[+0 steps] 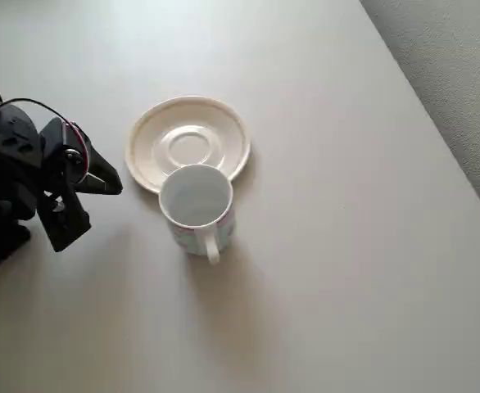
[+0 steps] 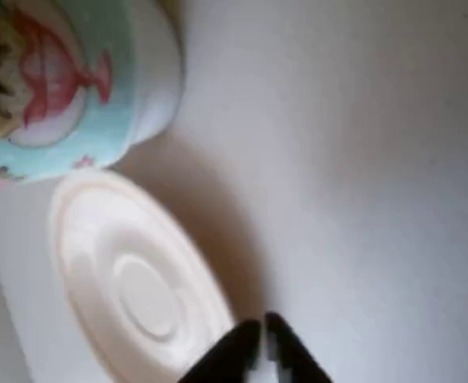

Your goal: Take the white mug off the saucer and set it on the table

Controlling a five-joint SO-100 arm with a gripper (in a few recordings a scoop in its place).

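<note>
White mug (image 2: 66, 80) print, wrist view, blurred

Wide bare bench (image 1: 346, 246) right of and below the white mug (image 1: 196, 205), saucer (image 1: 187, 139) touching the mug's far side, open gap between mug and black gripper (image 1: 92, 205) at left

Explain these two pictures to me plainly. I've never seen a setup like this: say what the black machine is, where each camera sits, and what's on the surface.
The black machine at the left of the overhead view is a small robot arm; its gripper is the two-fingered grasping part, and it holds nothing. That picture looks straight down on the table. The other picture comes from a camera riding on the arm's wrist, so it is close and blurred. On the table lie a saucer, empty, and a white mug beside it, upright, at the saucer's rim. The wrist view shows the mug's colourful print.
</note>
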